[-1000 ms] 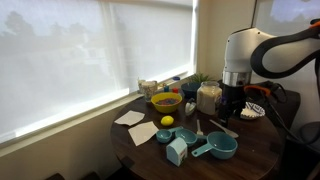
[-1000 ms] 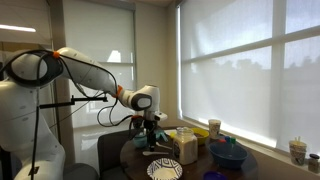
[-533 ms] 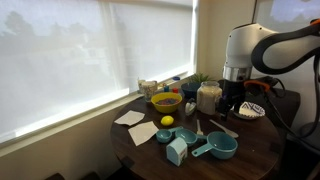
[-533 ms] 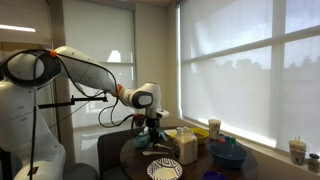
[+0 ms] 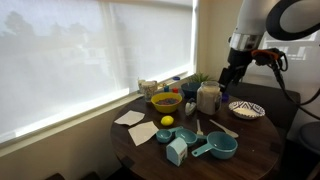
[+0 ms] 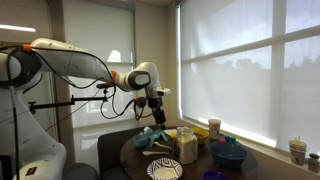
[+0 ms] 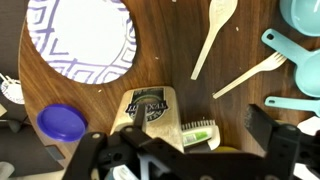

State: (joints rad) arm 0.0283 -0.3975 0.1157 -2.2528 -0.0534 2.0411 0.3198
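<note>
table: a dark round wooden top is being seen, with the jar standing on it; every place below is being given from that jar.
arm: it is being held arched high over the jar's side of the table, touching nothing.
gripper: it is being hung above the jar and a little to one side, well apart from its top. In the wrist view the jaws are being shown spread wide, with nothing between them.
plate: a patterned plate is lying just beside the jar, with nothing on it.
yellow bowl: it is sitting near the jar, on the side away from the plate.
measuring cups: these teal cups are lying near the jar, toward the table's front edge.
wooden spoon and wooden fork: both are lying between the jar and the measuring cups.
blue lid: it is lying near the jar, by the plate's rim.
lemon: it is resting near the jar, just beside the yellow bowl.
step in hand: a hover over the jar is being judged. For this to be done well, the open jaws should be centred over the jar's tan top and squared to its sides, with the plate rim and the wooden spoon left outside their span.
views: the jaw spread and the green label on a small thing just beside the jar are being shown by the wrist view alone; what that thing is cannot be told. The height above the jar, the yellow bowl and the lemon are being shown only in an exterior view.
</note>
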